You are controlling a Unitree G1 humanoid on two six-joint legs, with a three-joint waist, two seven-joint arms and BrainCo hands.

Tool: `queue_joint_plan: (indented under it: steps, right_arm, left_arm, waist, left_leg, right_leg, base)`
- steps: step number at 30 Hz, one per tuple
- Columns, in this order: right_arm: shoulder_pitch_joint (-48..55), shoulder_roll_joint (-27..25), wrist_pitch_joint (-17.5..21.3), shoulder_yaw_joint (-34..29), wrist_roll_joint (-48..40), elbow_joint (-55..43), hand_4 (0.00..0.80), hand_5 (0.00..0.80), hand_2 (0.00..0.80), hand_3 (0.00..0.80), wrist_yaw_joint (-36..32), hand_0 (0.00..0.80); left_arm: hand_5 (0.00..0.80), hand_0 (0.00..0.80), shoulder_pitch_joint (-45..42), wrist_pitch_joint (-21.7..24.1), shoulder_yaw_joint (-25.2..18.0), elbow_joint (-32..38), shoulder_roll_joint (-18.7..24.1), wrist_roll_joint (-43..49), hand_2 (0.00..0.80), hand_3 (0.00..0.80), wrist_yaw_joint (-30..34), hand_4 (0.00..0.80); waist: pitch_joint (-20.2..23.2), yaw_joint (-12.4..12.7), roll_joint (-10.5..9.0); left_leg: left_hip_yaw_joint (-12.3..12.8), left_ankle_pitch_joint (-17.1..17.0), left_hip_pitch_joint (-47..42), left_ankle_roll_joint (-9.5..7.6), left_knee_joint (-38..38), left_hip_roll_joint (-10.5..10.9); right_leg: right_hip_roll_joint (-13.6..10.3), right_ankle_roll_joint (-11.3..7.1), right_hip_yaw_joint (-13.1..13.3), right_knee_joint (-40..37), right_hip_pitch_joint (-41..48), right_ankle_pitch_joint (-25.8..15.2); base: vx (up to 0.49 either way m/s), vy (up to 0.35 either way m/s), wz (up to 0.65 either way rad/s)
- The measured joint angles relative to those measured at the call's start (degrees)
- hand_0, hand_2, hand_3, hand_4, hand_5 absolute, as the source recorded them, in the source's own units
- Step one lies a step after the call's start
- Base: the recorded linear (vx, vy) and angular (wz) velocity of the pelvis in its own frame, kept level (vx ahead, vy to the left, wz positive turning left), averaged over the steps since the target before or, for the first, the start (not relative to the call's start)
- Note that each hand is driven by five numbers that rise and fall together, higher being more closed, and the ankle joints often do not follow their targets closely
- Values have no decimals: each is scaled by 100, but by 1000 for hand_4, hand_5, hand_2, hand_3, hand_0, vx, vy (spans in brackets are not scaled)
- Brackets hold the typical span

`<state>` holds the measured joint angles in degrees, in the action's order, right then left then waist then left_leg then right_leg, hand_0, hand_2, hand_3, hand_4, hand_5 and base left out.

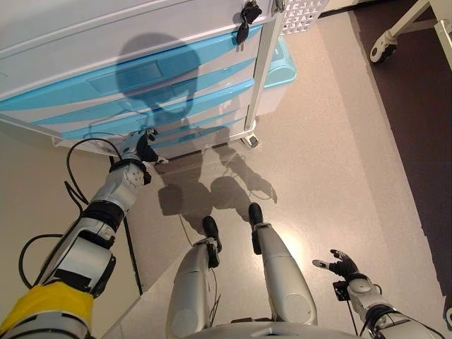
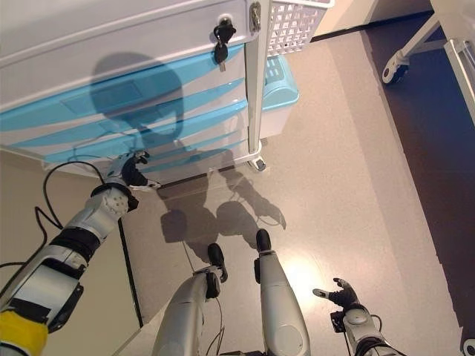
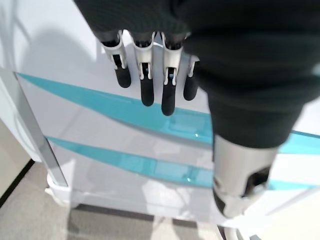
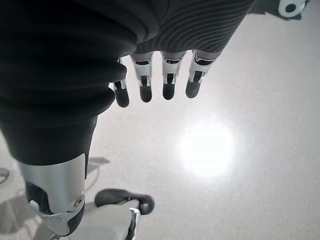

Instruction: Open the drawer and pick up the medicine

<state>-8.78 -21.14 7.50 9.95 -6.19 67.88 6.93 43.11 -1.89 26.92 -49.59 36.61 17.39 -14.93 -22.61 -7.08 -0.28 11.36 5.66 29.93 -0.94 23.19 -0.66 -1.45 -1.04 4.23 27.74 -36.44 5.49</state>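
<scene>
While the left hand (image 1: 141, 147) is reaching out toward the lower front of the drawer cabinet (image 1: 106, 78), its fingers (image 3: 146, 90) are hanging straight and relaxed, gripping nothing. In its own wrist view they are showing just in front of the blue-trimmed drawers (image 3: 125, 135), and whether they are touching a drawer front I cannot tell. All the drawers are sitting closed, stacked one above another, white with curved blue bands across them. The medicine is not showing anywhere in these views, so I cannot say where it is lying. A bunch of keys (image 2: 222, 35) is hanging from the lock near the cabinet's upper corner. A white basket (image 2: 297, 26) is hanging on the side of the cabinet, with a blue-lidded bin (image 2: 278, 89) sitting below it. The right hand (image 1: 342, 266) is hanging low at the robot's side, well apart from the cabinet, its fingers (image 4: 169, 85) loosely spread over the pale floor (image 1: 339, 141) and holding nothing. A wheel (image 1: 382, 48) of a white frame is resting on the darker floor at the far right.
</scene>
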Motion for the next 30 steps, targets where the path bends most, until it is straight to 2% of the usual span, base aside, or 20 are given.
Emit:
queue_joint_plan:
  steps: [12, 14, 19, 22, 24, 28, 30]
  right_arm:
    - [-7, 46, 1, 5, -2, -9, 0, 0, 0, 0, 99, 0]
    - [-14, 73, 0, -13, -3, -25, 0, 0, 0, 0, 107, 0]
    - [-14, 109, -7, -81, -2, -30, 0, 0, 0, 0, 97, 0]
    - [3, 88, -23, -138, 4, -7, 0, 0, 0, 0, 94, 0]
    - [12, 17, -39, -269, 5, 7, 0, 0, 0, 0, 98, 0]
    - [6, -34, -43, -268, 10, -26, 0, 0, 0, 0, 96, 0]
    - [4, -39, -44, -269, 66, -14, 0, 0, 0, 0, 94, 0]
  left_arm:
    - [0, 0, -98, 4, -127, -102, 28, -34, 0, 0, -77, 0]
    - [0, 0, -663, 55, -734, 399, -121, -411, 0, 0, 14, 0]
    - [0, 0, -2042, 327, -1227, 991, -535, -1555, 0, 0, 430, 0]
    - [0, 0, -2641, 373, -1221, 948, -662, -1724, 0, 0, 735, 0]
    - [0, 0, -3017, 389, -1237, 888, -833, -1894, 0, 0, 890, 0]
    - [0, 0, -3433, 397, -1244, 572, -1096, -2134, 0, 0, 1058, 0]
    - [0, 0, -3596, 445, -1255, 170, -1283, -2248, 0, 0, 1114, 0]
  waist:
    - [93, 15, -159]
    - [97, 19, -153]
    - [116, 129, -134]
    - [140, 272, -79]
    - [213, 359, 48]
    - [328, 342, 238]
    - [359, 377, 292]
  left_leg:
    - [24, 49, 8, -1, 3, -17]
    - [16, 49, -31, -1, -33, -13]
    - [-47, 47, -196, -1, -89, 24]
    - [-68, 46, -312, -6, -172, 32]
    - [-71, 30, -310, -31, -186, 54]
    - [-162, 13, -320, -55, -193, 95]
    - [-239, -11, -384, -59, -241, 111]
  right_leg:
    - [8, 30, 10, -39, 1, -21]
    - [-25, 31, 4, -34, 39, -24]
    - [-52, 34, -13, -61, 181, -25]
    - [-77, 23, -27, -107, 289, -7]
    - [-84, -16, -26, -123, 295, 5]
    - [-146, -24, -113, -132, 351, 10]
    - [-172, -9, -190, -158, 449, 14]
  base:
    - [1, -1, -1]
    - [0, 0, 0]
    - [5, -1, -2]
    - [8, 1, 2]
    - [2, -15, 4]
    - [7, -24, 14]
    - [10, -27, 18]
